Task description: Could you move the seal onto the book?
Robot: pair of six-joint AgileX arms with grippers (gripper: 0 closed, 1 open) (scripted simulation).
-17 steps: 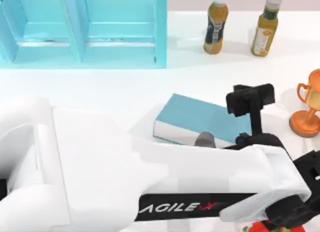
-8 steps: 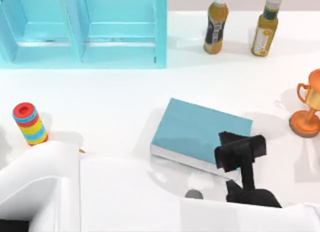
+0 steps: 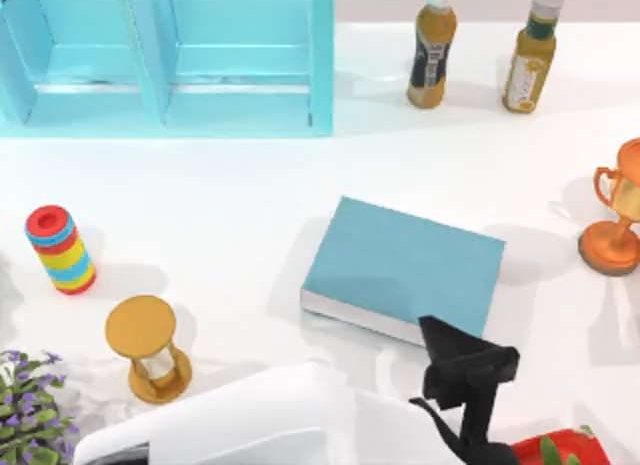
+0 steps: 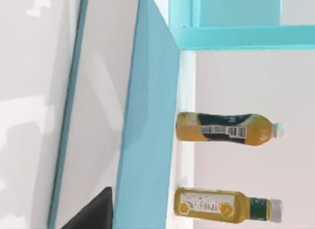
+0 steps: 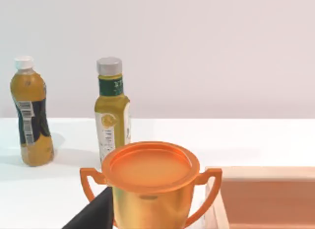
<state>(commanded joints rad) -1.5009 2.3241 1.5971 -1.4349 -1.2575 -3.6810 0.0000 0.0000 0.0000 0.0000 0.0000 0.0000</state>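
The teal book [image 3: 405, 265] lies flat at the table's middle right, its cover bare. My left gripper [image 3: 468, 373], black at the end of the white arm, hangs just in front of the book's near right corner, close to the table's front edge. In the left wrist view the book's cover [image 4: 147, 130] and white page edges run close past the camera, with a dark part of the left gripper [image 4: 91, 214] at the picture's edge. The seal is out of view. A dark part of my right gripper [image 5: 93, 214] shows beside the trophy.
A golden hourglass [image 3: 150, 350] and a striped ring stack [image 3: 60, 250] stand at the left, and a plant [image 3: 30, 405] at the front left corner. The blue shelf unit [image 3: 170, 60] is at the back left, two bottles [image 3: 432, 47] [image 3: 530, 50] at the back, an orange trophy [image 3: 615, 210] at the right, and a red item [image 3: 555, 450] at the front right.
My left arm has drawn back toward the table's front edge, uncovering the hourglass, the ring stack and the plant. Its gripper moved from over the book's right edge to in front of it.
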